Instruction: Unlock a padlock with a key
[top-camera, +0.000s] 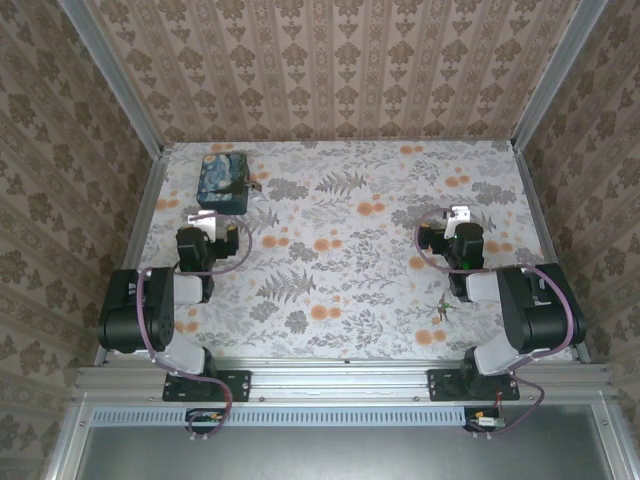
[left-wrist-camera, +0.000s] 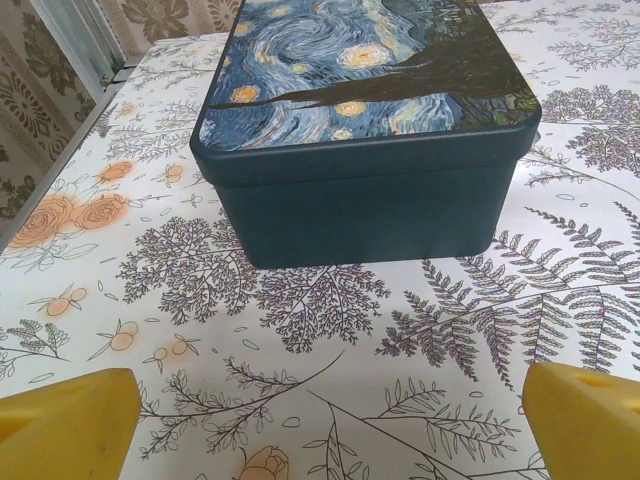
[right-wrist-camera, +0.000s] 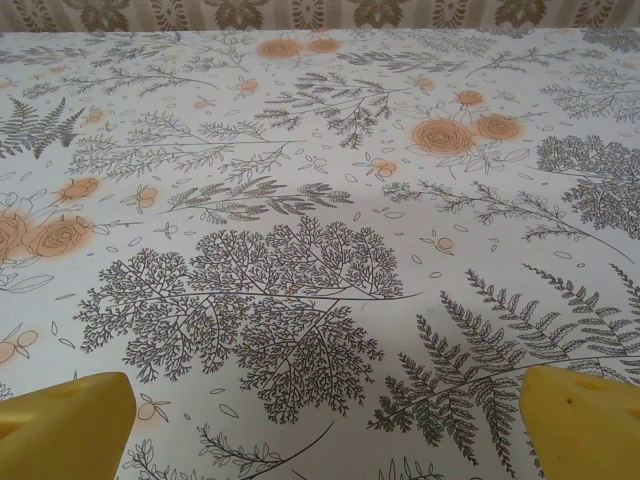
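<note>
The padlock and the key cannot be made out for certain. My left gripper (top-camera: 207, 218) hovers just in front of a dark blue box with a swirly painting print (top-camera: 222, 180). In the left wrist view that gripper (left-wrist-camera: 330, 425) is open. Its yellow fingertips (left-wrist-camera: 65, 425) stand wide apart over bare tablecloth, and the blue box (left-wrist-camera: 360, 190) lies a short way ahead. My right gripper (top-camera: 457, 215) is at the right side of the table. It is open (right-wrist-camera: 328, 430), with yellow pads (right-wrist-camera: 585, 425) far apart and nothing between them.
A floral and fern-print cloth (top-camera: 350, 260) covers the table. Patterned walls and metal rails (top-camera: 140, 215) close it in on three sides. A small grey shape (top-camera: 258, 186) lies by the box's right side; I cannot tell what it is.
</note>
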